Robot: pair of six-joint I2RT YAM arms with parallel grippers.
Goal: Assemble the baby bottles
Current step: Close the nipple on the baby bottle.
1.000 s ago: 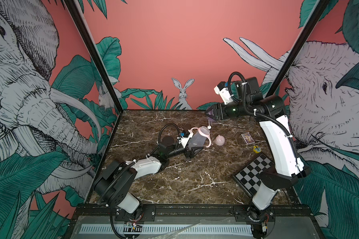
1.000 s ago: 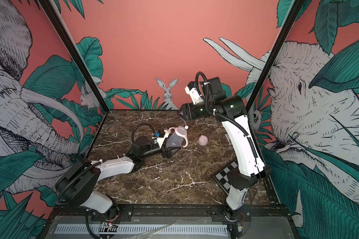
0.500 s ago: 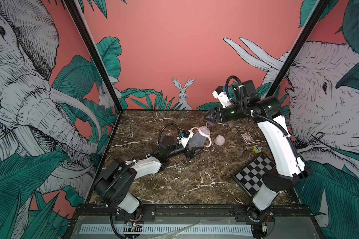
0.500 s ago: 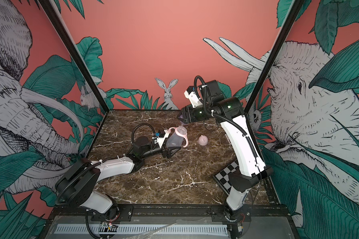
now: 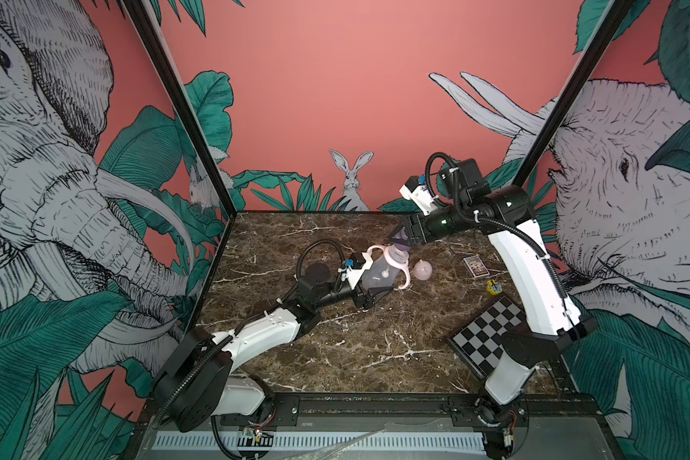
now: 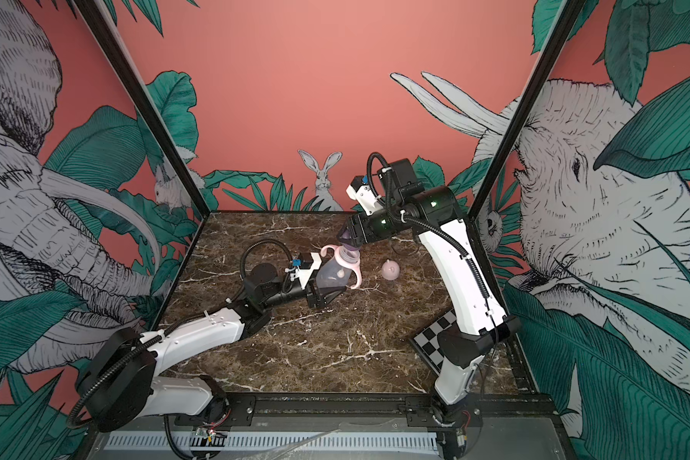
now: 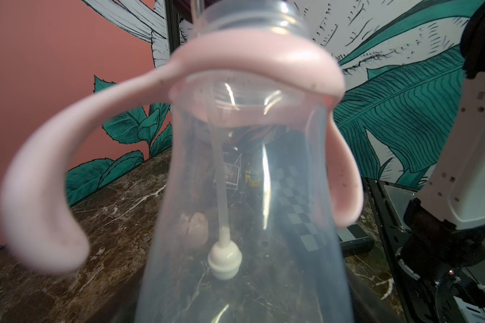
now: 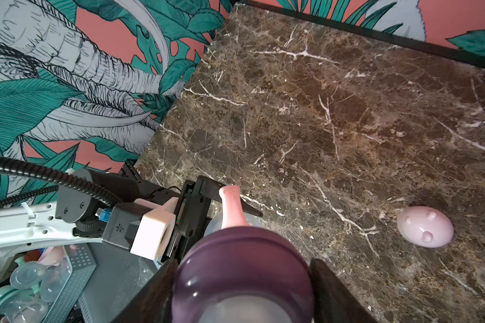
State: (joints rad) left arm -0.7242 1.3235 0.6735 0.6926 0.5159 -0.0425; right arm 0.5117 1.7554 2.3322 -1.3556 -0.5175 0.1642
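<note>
The frosted clear bottle body (image 5: 375, 275) (image 6: 329, 275) leans over the table's middle, and my left gripper (image 5: 369, 292) (image 6: 323, 292) is shut on its lower part. The pale pink two-handled ring (image 5: 399, 265) (image 7: 252, 64) sits round its neck. My right gripper (image 5: 399, 239) (image 8: 242, 279) is shut on the purple collar (image 5: 401, 246) (image 8: 242, 268), held at the bottle's mouth. The straw's white weight (image 7: 224, 260) hangs inside the body. The pink eared dome cap (image 5: 422, 271) (image 8: 424, 230) lies on the marble just right of the bottle.
A small card box (image 5: 475, 266) and a small yellow thing (image 5: 493, 286) lie to the right of the cap. A checkerboard (image 5: 490, 334) lies at the front right beside the right arm's base. A grey bin of spare parts (image 8: 39, 279) shows beyond the table's edge.
My right gripper has come down and a little left with the purple collar, from above the bottle to its mouth. The left arm has lifted the bottle a little.
</note>
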